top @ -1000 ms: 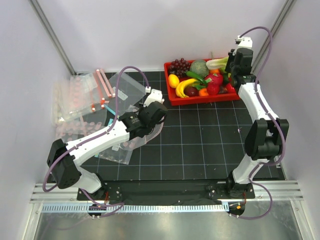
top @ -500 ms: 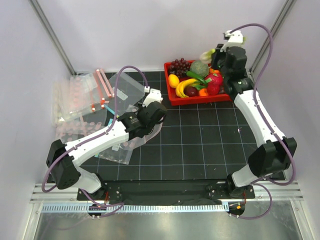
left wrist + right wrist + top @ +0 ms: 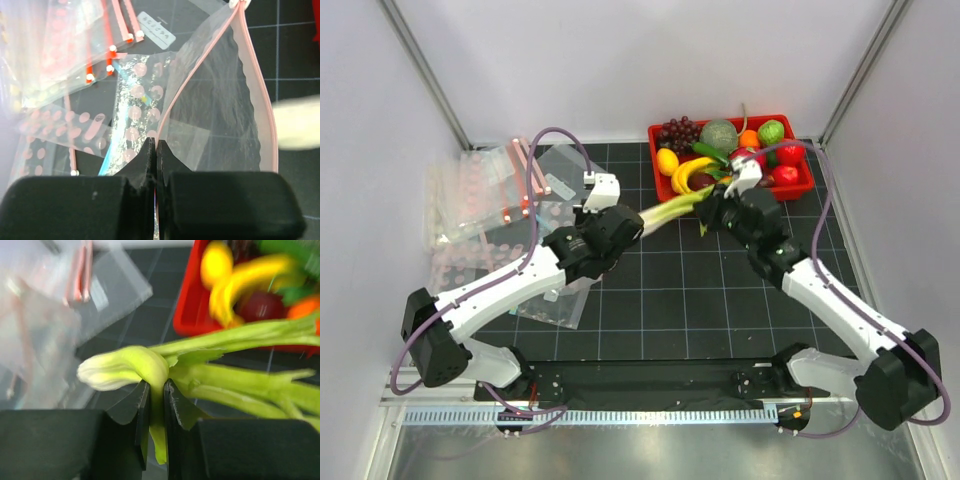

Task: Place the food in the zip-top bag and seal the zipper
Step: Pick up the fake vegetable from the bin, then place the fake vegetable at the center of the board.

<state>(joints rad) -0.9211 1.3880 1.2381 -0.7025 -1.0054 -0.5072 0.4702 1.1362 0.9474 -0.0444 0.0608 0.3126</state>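
Observation:
My right gripper (image 3: pixel 708 208) (image 3: pixel 156 390) is shut on the pale-green celery stalk (image 3: pixel 670 208) (image 3: pixel 130 365) and holds it above the mat, just in front of the red tray (image 3: pixel 665 198). The stalk's pale end points at my left gripper (image 3: pixel 623 228) (image 3: pixel 156 145). That gripper is shut on the edge of the clear zip-top bag (image 3: pixel 220 115) and holds its mouth open. The pink zipper strip (image 3: pixel 260 100) curves round the mouth. The celery's pale end (image 3: pixel 297 130) shows just right of the mouth. The lemon (image 3: pixel 667 161), a red apple (image 3: pixel 785 175) and a dark green vegetable (image 3: pixel 705 152) lie in the tray.
The tray also holds a banana (image 3: pixel 690 175), purple grapes (image 3: pixel 678 131) and other toy produce. Several other clear and dotted bags with red zip strips (image 3: pixel 480 195) lie at the left of the black grid mat. Grey walls stand close on three sides.
My right arm has swung from the tray's back right down and left, carrying the celery to the bag's mouth. My left gripper has shifted slightly left and up with the bag edge.

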